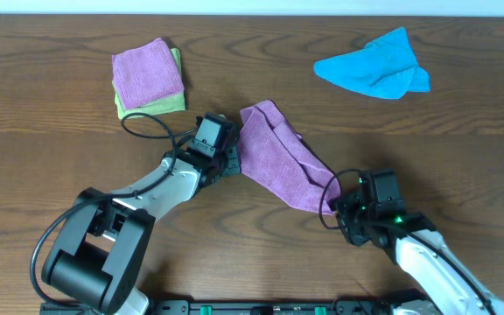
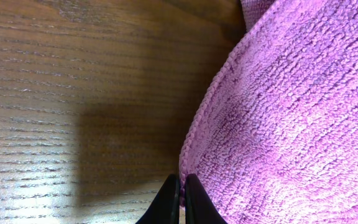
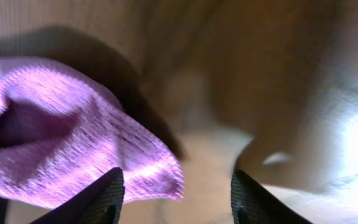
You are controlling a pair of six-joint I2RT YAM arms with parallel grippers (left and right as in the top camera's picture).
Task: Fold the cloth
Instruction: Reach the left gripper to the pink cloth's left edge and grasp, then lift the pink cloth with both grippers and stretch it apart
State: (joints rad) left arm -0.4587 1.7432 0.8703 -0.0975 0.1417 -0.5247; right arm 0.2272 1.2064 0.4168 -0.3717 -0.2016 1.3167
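Mauve terry fills part of my view. My left gripper (image 2: 181, 182) is squeezed fully shut right at the left hem of the cloth (image 1: 278, 162), but honestly I can't tell if any hem is caught in it. My right gripper (image 3: 176, 177) has its jaws apart, with the cloth's near corner lying partly between them and nothing clamped yet. The cloth lies rumpled and diagonal on the wooden table (image 1: 59, 131), between both arms. My worry is that if the right side bites only the top layer, or the left has no hem, lifting just drags it into a worse bunch.
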